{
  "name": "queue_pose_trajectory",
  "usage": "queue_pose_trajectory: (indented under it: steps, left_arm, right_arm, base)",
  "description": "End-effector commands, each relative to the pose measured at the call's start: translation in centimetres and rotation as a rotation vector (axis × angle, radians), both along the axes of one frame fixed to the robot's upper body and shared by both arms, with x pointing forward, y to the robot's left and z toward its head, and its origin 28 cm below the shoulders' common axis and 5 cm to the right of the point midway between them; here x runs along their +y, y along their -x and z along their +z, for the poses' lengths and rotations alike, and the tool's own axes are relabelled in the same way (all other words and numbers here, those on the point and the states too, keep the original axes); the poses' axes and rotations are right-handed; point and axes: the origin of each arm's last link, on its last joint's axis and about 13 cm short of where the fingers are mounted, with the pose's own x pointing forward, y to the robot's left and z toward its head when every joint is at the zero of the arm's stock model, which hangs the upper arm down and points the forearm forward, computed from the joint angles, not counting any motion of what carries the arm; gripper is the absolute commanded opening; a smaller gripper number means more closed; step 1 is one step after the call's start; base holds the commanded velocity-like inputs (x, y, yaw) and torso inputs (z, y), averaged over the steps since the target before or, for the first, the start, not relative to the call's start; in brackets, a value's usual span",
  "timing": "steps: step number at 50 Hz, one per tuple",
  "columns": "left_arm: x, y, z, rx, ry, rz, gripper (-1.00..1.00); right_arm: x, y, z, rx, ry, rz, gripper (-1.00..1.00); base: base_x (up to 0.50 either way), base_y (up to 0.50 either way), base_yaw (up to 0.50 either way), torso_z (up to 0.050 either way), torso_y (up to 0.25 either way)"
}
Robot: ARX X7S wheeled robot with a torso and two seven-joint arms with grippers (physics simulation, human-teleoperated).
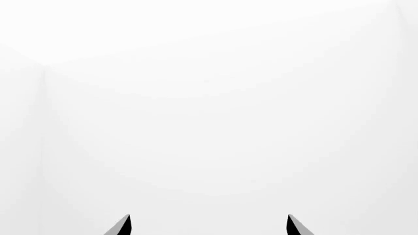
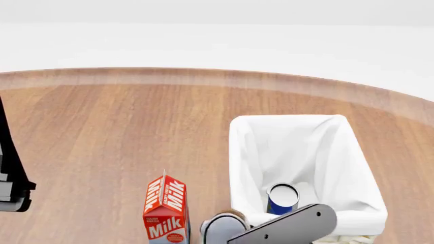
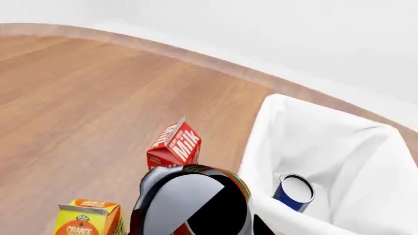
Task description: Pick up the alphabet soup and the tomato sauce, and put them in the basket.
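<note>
Tomato sauce [image 3: 219,178] sits clamped in right gripper [image 3: 196,205] beside basket [image 3: 339,147].

table: round-edged wooden top [image 2: 122,132], brown grain | surroundings: plain white | light: even, soft

The red-and-green tomato sauce can [image 3: 219,183] is mostly covered by the grey right gripper [image 3: 189,205], whose jaws are hidden; the yellow orange-juice carton [image 3: 88,218] and red milk carton [image 2: 164,212] are cropped; only two dark fingertips [image 1: 123,226] of the left gripper show
</note>
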Motion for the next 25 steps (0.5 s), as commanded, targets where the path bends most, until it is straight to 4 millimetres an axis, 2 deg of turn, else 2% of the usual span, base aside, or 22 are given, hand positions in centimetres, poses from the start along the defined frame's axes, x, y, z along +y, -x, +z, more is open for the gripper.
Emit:
queue_pose_trajectory:
  steps: [1, 14, 25]
  left_arm:
    - [-0.1, 0.0, -0.1, 0.001, 0.000, -0.002, 1.00]
    - [-0.1, 0.0, 0.1, -0.002, -0.002, -0.003, 1.00]
    - [-0.1, 0.0, 0.0, -0.001, -0.001, -0.004, 1.00]
  right_arm:
    - [-0.4, -0.6, 2.0, -0.127, 0.006, -0.048, -1.00]
    - [-0.6, -1.6, 4.2, -0.209, -0.028, -0.080, -1.00]
    - [-1.1, -2.6, 5.1, -0.278, -0.081, -0.140, -1.00]
  base:
    - [0.00, 0.00, 0.00, 0.000, 0.000]
    - [0.00, 0.00, 0.00, 0.000, 0.000]
    - [0.00, 0.00, 0.00, 0.000, 0.001]
